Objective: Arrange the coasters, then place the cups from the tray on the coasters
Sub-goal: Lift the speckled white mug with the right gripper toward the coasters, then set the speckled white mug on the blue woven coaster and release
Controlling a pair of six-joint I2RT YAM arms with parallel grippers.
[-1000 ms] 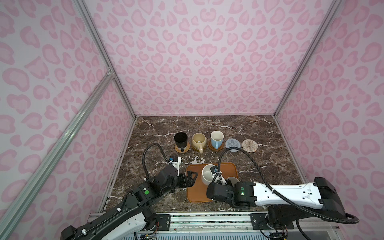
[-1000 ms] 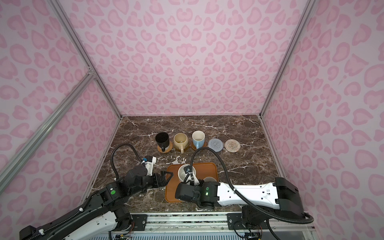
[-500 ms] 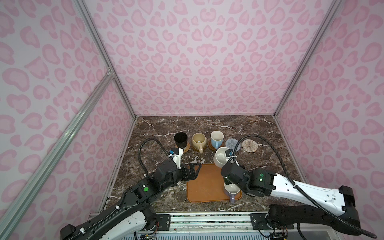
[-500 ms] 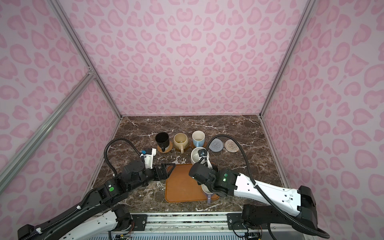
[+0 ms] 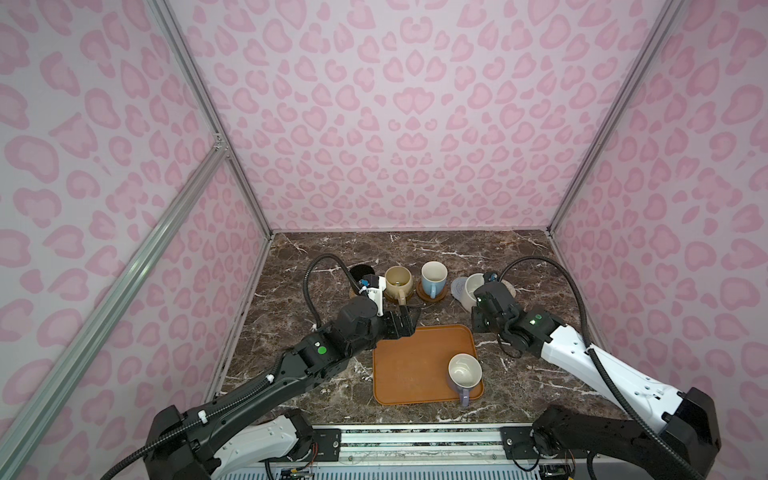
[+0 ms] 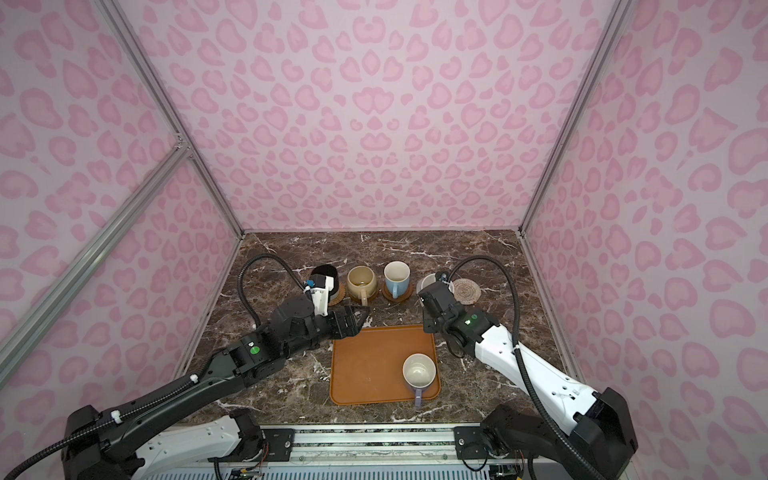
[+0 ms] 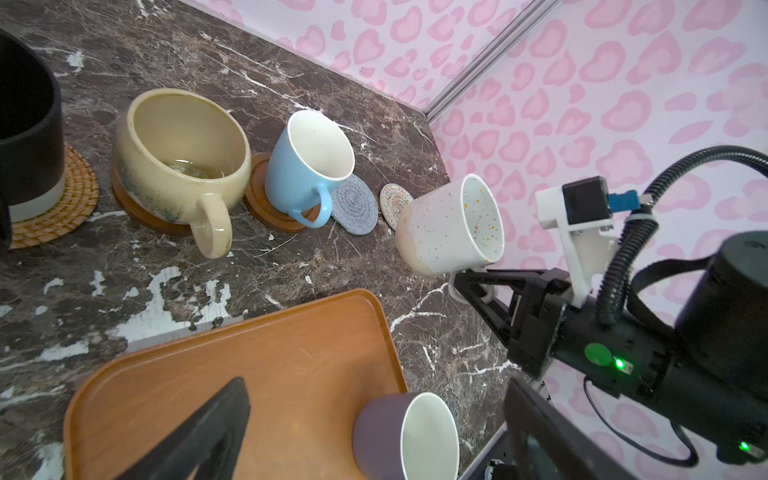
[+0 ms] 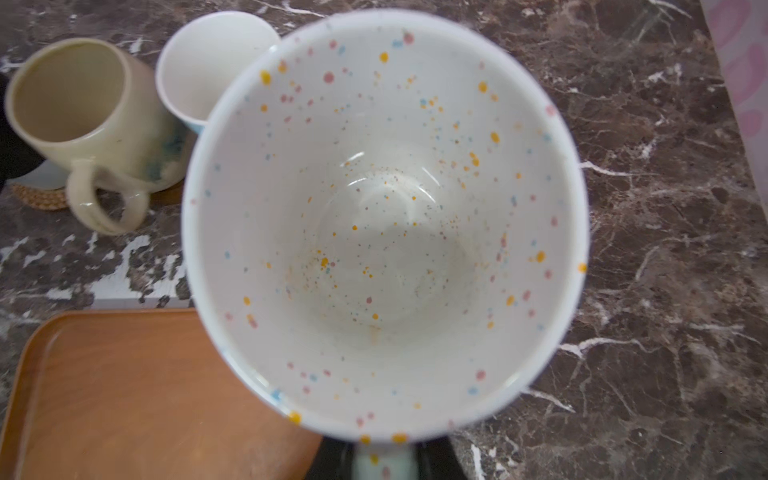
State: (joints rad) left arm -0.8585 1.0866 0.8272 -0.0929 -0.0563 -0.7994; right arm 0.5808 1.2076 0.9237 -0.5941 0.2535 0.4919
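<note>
Enclosing marble tabletop (image 5: pixel 415 249), pink heart-print walls (image 5: pixel 395 124), right pincer (image 7: pixel 471 280) clamping speckled mug (image 7: pixel 449 224), left pincer (image 5: pixel 405 318) gaping empty

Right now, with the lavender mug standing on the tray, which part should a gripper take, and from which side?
Probably the handle. The lavender mug stands upright at the tray's near right corner, handle pointing toward the robot's base, past the rim. Come down from the near side, jaws across the loop.

black mug (image 5: pixel 359 271) half hidden behind left arm (image 5: pixel 324 349), grey-blue coaster (image 5: pixel 457 287) seemingly part-covered
</note>
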